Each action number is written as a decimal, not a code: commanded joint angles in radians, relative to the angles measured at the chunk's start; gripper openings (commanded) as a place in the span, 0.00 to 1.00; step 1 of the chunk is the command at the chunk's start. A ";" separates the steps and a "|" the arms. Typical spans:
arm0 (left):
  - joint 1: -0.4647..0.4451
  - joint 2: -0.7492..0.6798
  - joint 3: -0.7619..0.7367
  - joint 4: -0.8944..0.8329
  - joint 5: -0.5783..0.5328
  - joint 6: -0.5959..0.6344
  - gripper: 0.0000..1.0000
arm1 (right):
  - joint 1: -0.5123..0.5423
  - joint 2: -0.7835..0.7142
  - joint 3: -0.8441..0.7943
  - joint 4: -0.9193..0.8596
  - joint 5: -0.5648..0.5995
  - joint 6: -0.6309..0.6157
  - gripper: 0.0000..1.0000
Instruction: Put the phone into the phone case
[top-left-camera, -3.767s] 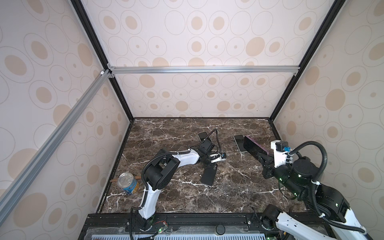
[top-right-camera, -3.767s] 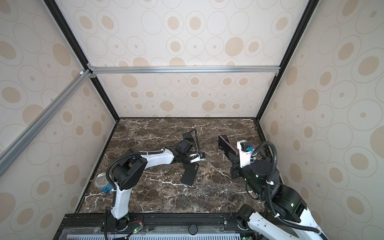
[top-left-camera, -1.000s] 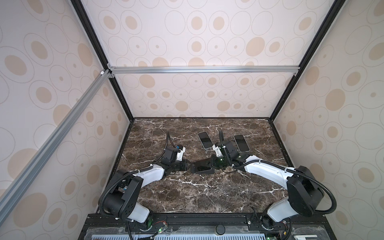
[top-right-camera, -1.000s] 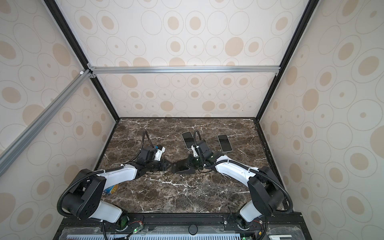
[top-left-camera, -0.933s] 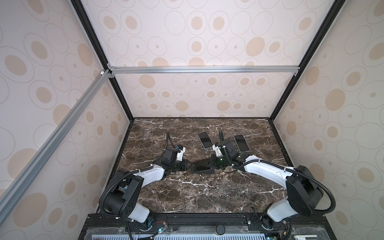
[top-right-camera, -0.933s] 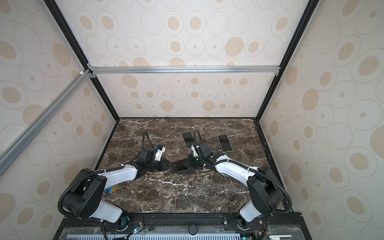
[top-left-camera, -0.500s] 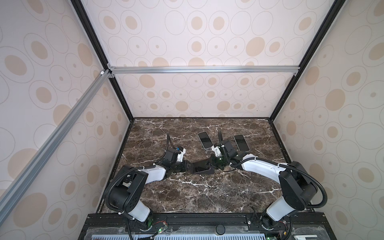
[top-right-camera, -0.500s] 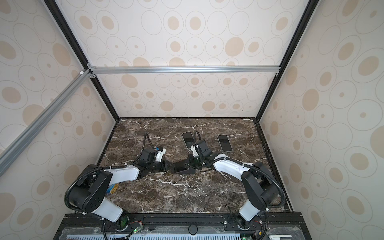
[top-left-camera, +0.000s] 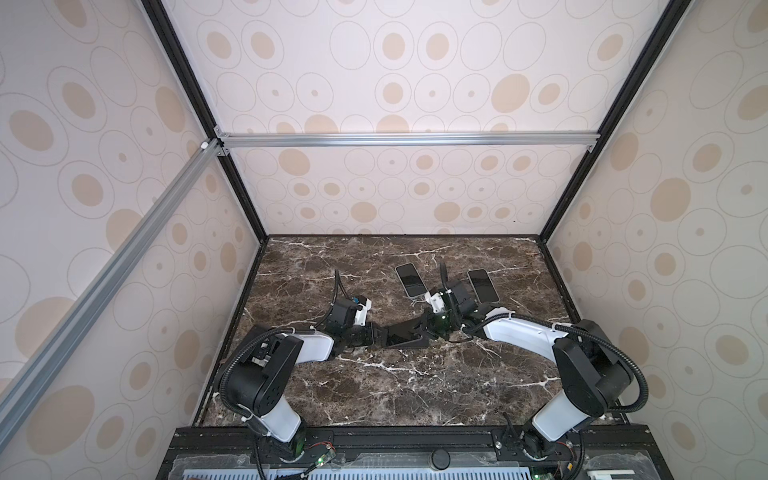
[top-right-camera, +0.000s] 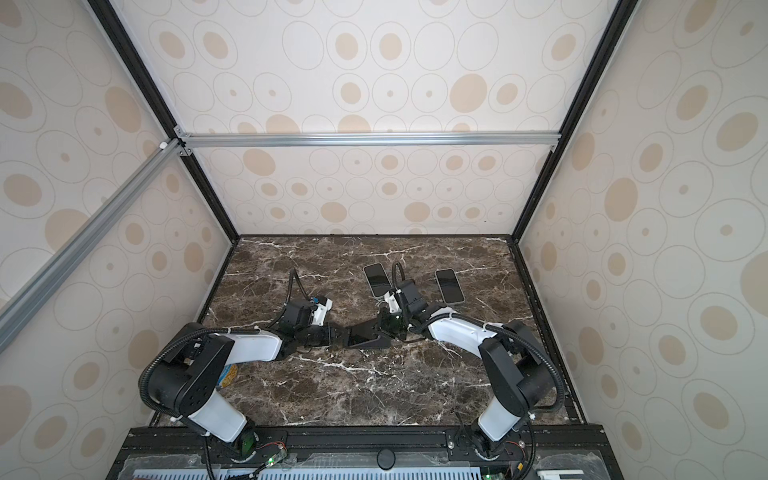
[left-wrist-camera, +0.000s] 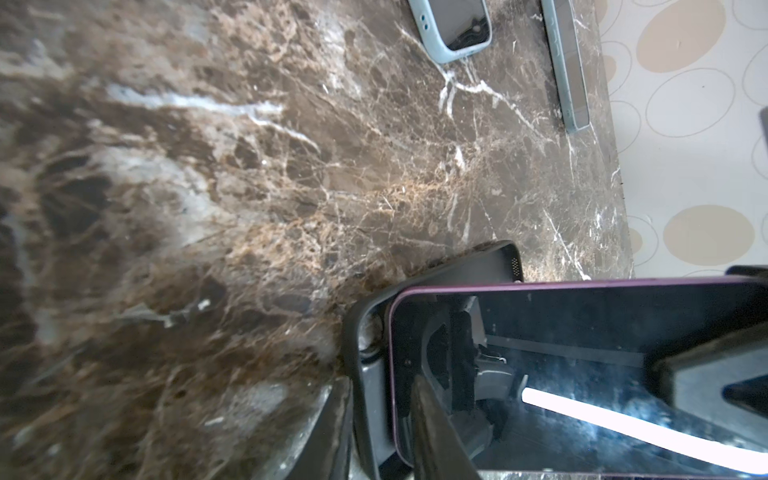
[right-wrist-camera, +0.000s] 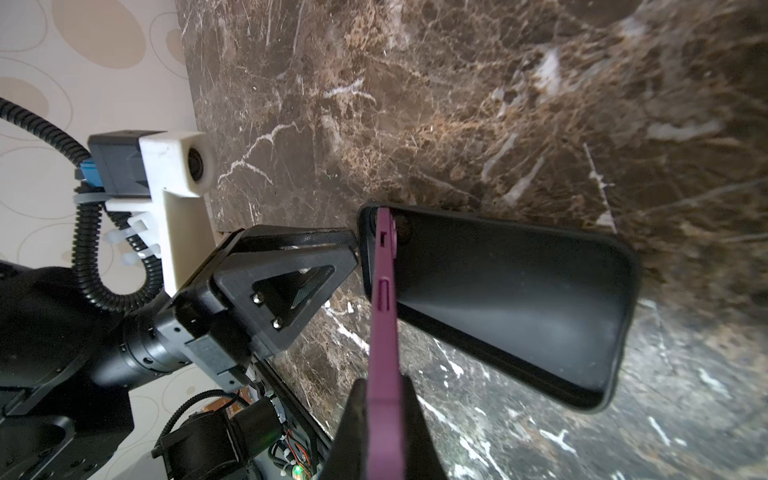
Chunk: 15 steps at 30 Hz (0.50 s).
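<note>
Centre of the marble tabletop (top-left-camera: 374, 395). The left gripper (right-wrist-camera: 353, 249), jaws nearly closed, pinches the left end wall of the black phone case (right-wrist-camera: 519, 299). The right gripper (right-wrist-camera: 384, 399), fully closed, clamps the purple phone (right-wrist-camera: 384, 307). The phone's left end meets the case's left end, and the rest tilts clear of the case.
</note>
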 joint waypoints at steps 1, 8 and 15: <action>-0.009 0.015 0.002 0.045 0.030 -0.034 0.24 | -0.007 0.024 -0.013 0.042 -0.036 0.011 0.00; -0.024 0.039 -0.009 0.079 0.045 -0.068 0.24 | -0.021 0.048 -0.037 0.085 -0.066 0.010 0.00; -0.029 0.039 -0.017 0.092 0.048 -0.082 0.24 | -0.040 0.067 -0.071 0.119 -0.084 0.011 0.00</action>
